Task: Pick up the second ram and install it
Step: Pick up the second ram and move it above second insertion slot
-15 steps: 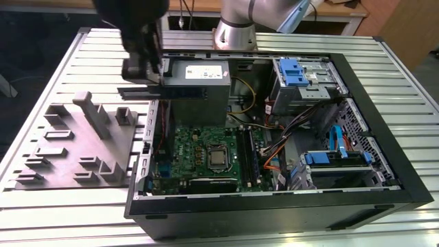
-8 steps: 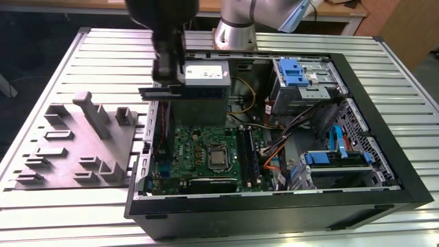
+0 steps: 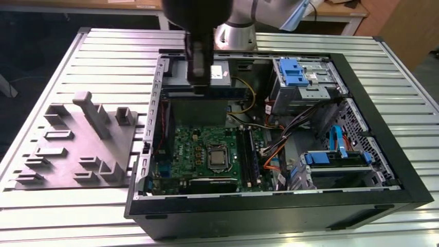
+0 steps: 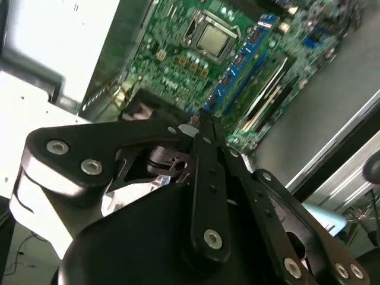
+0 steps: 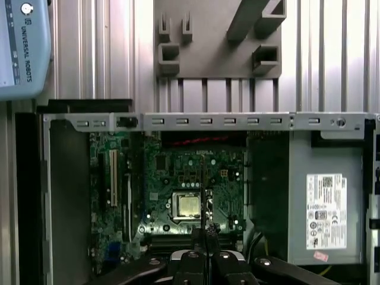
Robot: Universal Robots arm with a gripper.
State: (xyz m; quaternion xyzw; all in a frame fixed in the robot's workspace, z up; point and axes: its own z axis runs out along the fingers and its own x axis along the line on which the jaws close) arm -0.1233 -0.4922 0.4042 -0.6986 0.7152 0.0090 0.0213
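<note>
Slatted metal table (image 3: 116,51) with open computer case (image 3: 274,208) and grey holder (image 3: 75,149) (side by side).

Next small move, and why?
Probably ease sideways toward the memory slots. On the gripper, the jaws look shut on the second ram, edge-on; they sit by the slots in the first wrist view, yet the gripper hangs high above the case.

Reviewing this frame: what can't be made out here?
- Exterior view: the end effector is a dark silhouette; whether it carries the second ram is unclear.
- First wrist view: the end effector partly covers the memory slots, so their occupancy is unclear.
- Second wrist view: its linkage hides the motherboard's near part.
</note>
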